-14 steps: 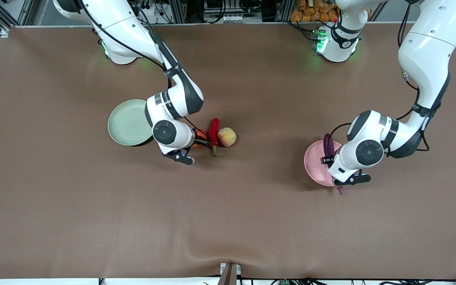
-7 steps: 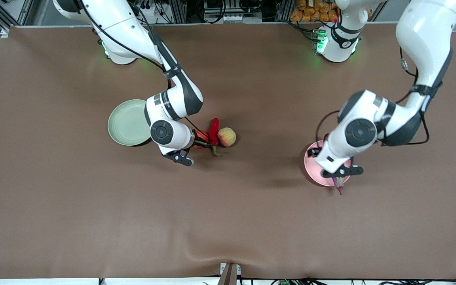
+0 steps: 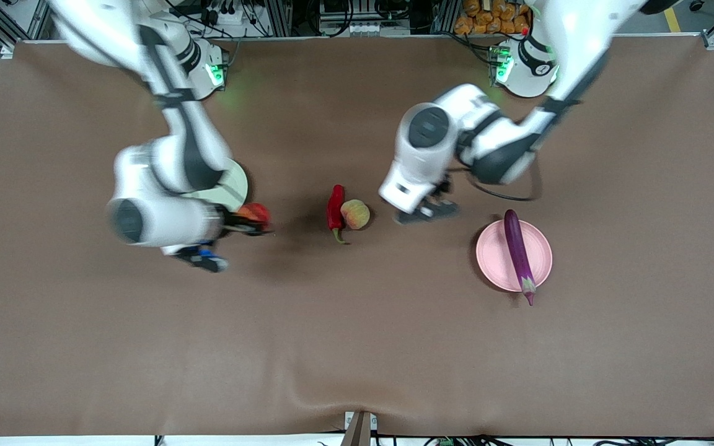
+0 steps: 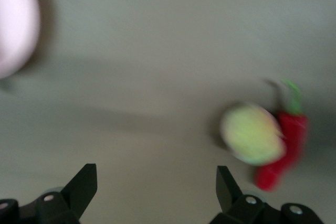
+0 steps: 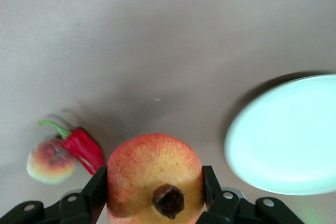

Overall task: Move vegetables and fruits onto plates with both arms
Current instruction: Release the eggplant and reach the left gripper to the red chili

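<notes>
My right gripper [image 5: 155,182] is shut on the round red-orange pomegranate [image 5: 155,174], held up at the edge of the pale green plate [image 3: 235,181], which the right arm partly hides. The pomegranate [image 3: 253,213] and right gripper [image 3: 246,224] also show in the front view. My left gripper [image 4: 155,182] is open and empty over bare table between the peach [image 3: 355,214] and the pale pink plate [image 3: 493,254]; in the front view it [image 3: 434,201] sits under its hand. The purple eggplant [image 3: 518,251] lies across the pink plate. The red chili [image 3: 334,209] touches the peach.
The right wrist view shows the green plate [image 5: 289,135], the chili [image 5: 84,148] and the peach [image 5: 50,163]. The left wrist view shows the peach [image 4: 252,134], the chili [image 4: 283,153] and the pink plate's rim [image 4: 13,24]. Brown table surface surrounds everything.
The left gripper let go of the eggplant on the pink plate and swung toward the peach. The right gripper lifted the pomegranate away from the chili toward the green plate.
</notes>
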You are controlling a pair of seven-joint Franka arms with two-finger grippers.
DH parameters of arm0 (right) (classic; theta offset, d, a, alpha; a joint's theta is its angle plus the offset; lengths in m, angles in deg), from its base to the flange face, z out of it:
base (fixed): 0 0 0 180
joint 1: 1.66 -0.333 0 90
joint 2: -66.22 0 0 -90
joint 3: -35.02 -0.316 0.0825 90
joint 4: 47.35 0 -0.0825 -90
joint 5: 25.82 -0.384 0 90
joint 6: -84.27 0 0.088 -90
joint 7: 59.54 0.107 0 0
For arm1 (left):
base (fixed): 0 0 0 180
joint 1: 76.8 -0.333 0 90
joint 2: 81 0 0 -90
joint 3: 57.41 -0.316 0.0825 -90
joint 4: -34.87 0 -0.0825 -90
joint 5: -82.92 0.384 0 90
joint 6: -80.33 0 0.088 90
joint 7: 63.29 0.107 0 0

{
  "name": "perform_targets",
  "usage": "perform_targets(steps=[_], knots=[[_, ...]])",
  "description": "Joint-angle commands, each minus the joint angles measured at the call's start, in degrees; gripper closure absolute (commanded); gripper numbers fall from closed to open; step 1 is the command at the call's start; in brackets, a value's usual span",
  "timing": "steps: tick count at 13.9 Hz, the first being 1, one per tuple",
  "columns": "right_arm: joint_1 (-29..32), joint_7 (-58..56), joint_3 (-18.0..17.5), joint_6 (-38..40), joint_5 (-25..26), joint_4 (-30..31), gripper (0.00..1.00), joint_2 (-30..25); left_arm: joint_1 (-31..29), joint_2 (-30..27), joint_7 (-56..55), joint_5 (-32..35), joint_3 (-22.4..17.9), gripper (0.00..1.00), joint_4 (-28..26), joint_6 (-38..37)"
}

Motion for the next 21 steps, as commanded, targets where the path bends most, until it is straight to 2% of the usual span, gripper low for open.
perform_targets(steps=[1, 3, 6, 7, 9, 11, 14, 15, 16, 17, 18, 21], knots=[[4.7, -6.0, -0.9, 3.8, 6.0, 2.1, 0.79, -3.8, 11.6, 4.5, -8.8, 5.4, -5.5, 0.0, 3.5, 2.1], [8.8, -11.8, -0.9, 5.5, 9.0, 2.2, 0.79, -4.2, 19.0, 9.6, -8.7, 6.6, -9.0, 0.0, 9.5, 4.6], [13.5, -20.7, -0.8, 2.2, 10.8, 7.7, 0.79, -3.7, 29.9, 15.8, -9.4, 6.1, -19.5, 0.02, 18.2, 10.5], [13.6, -21.2, -0.8, 1.7, 11.6, 8.8, 0.79, -3.6, 31.8, 17.0, -9.1, 6.0, -20.9, 0.02, 19.1, 11.0], [14.6, -22.0, -0.9, -1.9, 14.0, 11.7, 0.79, -2.9, 32.4, 19.2, -8.1, 6.7, -22.0, 0.14, 19.1, 15.0], [15.6, -25.8, -1.0, -5.4, 14.1, 15.9, 0.78, -2.6, 32.5, 20.6, -7.5, 6.7, -22.9, 0.14, 19.1, 17.0], [17.2, -29.1, -1.1, -5.6, 13.4, 18.6, 0.78, -1.1, 33.2, 20.8, -7.6, 6.7, -23.0, 0.15, 18.8, 17.0], [17.2, -29.9, -1.1, -5.6, 13.0, 18.9, 0.77, -0.7, 33.4, 21.4, -7.5, 6.7, -23.0, 0.24, 18.8, 17.0], [17.3, -30.2, -1.1, -5.5, 12.8, 19.3, 0.76, -0.6, 33.4, 22.1, -7.5, 6.7, -23.0, 0.44, 19.0, 17.2], [17.2, -30.2, -1.1, -5.4, 12.2, 20.0, 0.76, -0.3, 33.4, 22.2, -7.6, 6.6, -23.0, 0.78, 19.0, 17.2], [17.0, -30.4, -1.2, -5.4, 10.5, 20.9, 0.75, 0.1, 33.4, 21.9, -7.7, 6.5, -23.0, 1.0, 19.0, 17.1], [15.8, -30.4, -1.3, -5.3, 6.9, 22.9, 0.73, 0.4, 32.5, 18.7, -8.6, 6.0, -22.4, 1.0, 18.2, 15.1]])
